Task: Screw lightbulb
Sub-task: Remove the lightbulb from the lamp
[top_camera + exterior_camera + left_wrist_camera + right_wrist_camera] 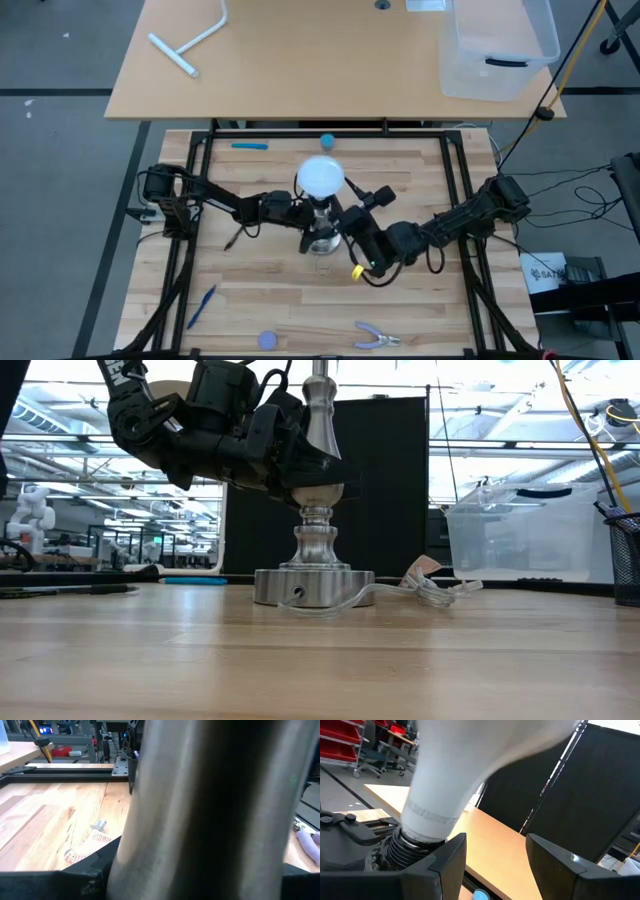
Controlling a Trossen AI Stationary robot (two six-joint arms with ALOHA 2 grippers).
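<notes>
Lightbulb [322, 176], white and frosted, sits at the centre of the wooden table [270, 300] in the overhead view, standing on top of a silver lamp stand [320, 238] with a round base. In the right wrist view the bulb's pale neck [437, 815] meets dark screw threads at the socket.

From nine o'clock, the left arm reaches in, and the left gripper [300, 212] is clamped around the stand's metal stem well below the bulb. The left wrist view is almost filled by that shiny stem [200, 810], with the dark fingers [75, 880] pressed against it on either side.

From four o'clock, the right arm reaches in, and the right gripper [352, 200] sits just beside the bulb at its three o'clock side. Its two dark fingers [450, 865] are spread apart beside the bulb's neck, not touching it.

At table level, the stand's base [314, 586] rests flat on the wood, with a clear cord [420, 592] trailing from it.

A small blue ball [327, 141] lies at twelve o'clock from the bulb. Pliers [376, 338] lie near the table's six o'clock edge. No readable writing shows on the bulb or stand.
</notes>
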